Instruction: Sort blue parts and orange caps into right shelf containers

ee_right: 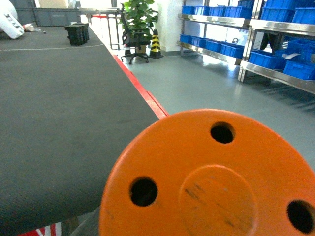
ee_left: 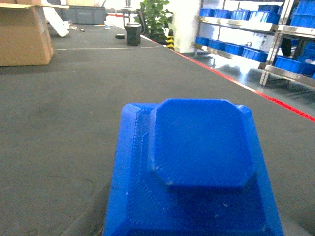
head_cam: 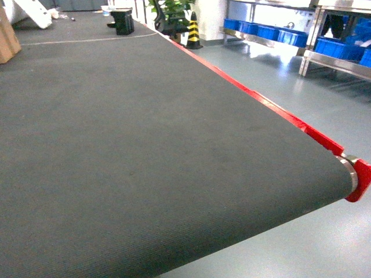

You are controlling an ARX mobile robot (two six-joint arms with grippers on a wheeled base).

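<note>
A blue part [ee_left: 197,167], a stepped square block with cut corners, fills the lower left wrist view just above the dark belt [ee_left: 74,108]; it hides my left gripper's fingers, which hold it. An orange cap [ee_right: 211,182], a round disc face with three holes, fills the lower right wrist view. It hangs over the belt's red edge [ee_right: 147,101] and the floor, held by my right gripper, whose fingers it hides. Blue crates, the right shelf containers [head_cam: 290,36] [ee_left: 256,53] [ee_right: 268,59], sit on metal shelves at the far right. Neither gripper shows in the head view.
The belt's roller end with a red guard [head_cam: 355,176] is at the near right. A cardboard box [ee_left: 24,34] stands far left on the belt and a black box [head_cam: 123,22] at its far end. A striped cone [head_cam: 193,32] and a plant [ee_right: 138,17] stand on the floor beyond.
</note>
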